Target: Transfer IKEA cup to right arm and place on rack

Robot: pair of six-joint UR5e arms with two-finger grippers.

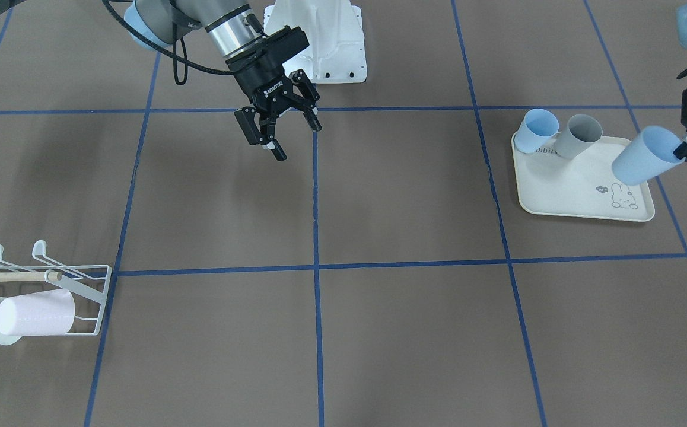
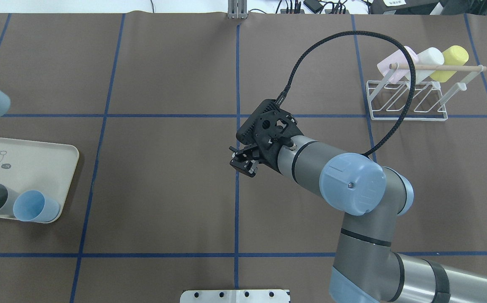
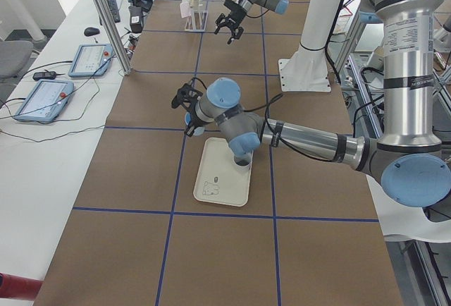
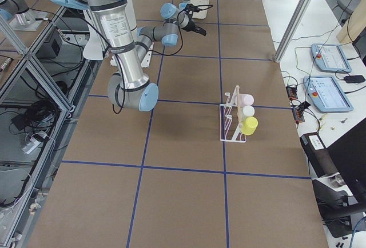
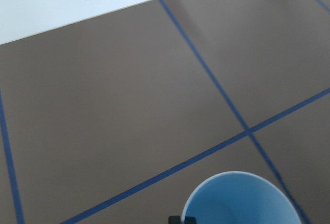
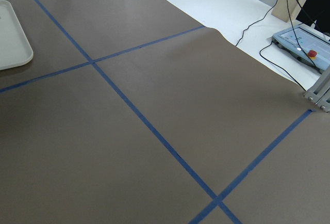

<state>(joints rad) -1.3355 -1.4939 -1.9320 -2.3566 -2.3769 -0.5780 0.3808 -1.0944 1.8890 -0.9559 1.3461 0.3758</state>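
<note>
Our left hand (image 1: 686, 147) pinches the blue cup (image 1: 640, 159) by its rim above the tray (image 1: 575, 198), base outward, well away from our right hand (image 1: 299, 141), which hovers spread wide. The rack (image 2: 407, 119) stands beyond that hand.

Not much lettering going on here: my right gripper (image 1: 298, 141) is showing ROBOTIQ in white on its black body. The cream tray (image 1: 563, 184) is carrying a tiny "hi" speech bubble (image 1: 602, 189) beside the rabbit drawing (image 1: 623, 196). Along one edge there's a half-hidden word I'm reading as "rabbit".
</note>
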